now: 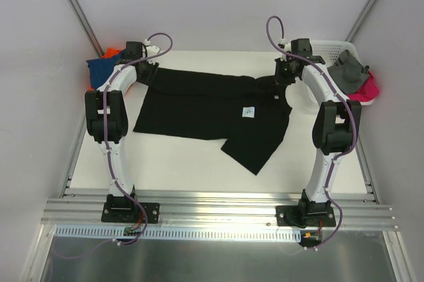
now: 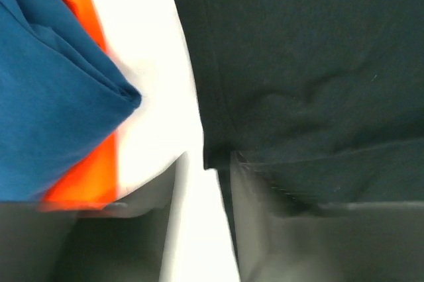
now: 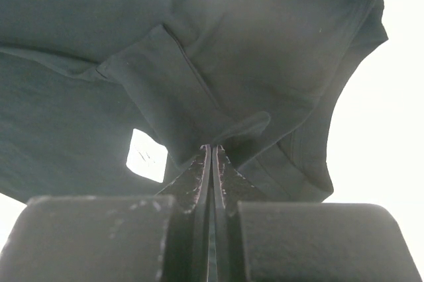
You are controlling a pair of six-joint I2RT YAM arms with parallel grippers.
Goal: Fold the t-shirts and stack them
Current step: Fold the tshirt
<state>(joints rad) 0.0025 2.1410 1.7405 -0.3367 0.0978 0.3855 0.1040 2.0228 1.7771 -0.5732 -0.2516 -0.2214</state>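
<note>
Top external view: three t-shirts outside the white basket of clothes. One black t-shirt (image 1: 199,106) lies spread on the worktop (image 1: 199,163); one blue t-shirt (image 1: 99,69) and one orange t-shirt (image 1: 111,51) sit at the far left corner. Of two arms, the left end effector (image 2: 207,163) stands narrowly parted at the black hem, and the right end effector (image 3: 212,151) pinches the black cloth.

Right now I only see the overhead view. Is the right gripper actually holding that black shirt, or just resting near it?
Observer: Holding. Its wrist camera shows the right gripper shut on a raised fold of the black t-shirt.
Operator: And the left one?
Observer: The left gripper is open at the shirt's edge, with white table showing between its jaws.
Operator: What's the pile beside it?
Observer: A folded blue t-shirt lying on an orange t-shirt.
</note>
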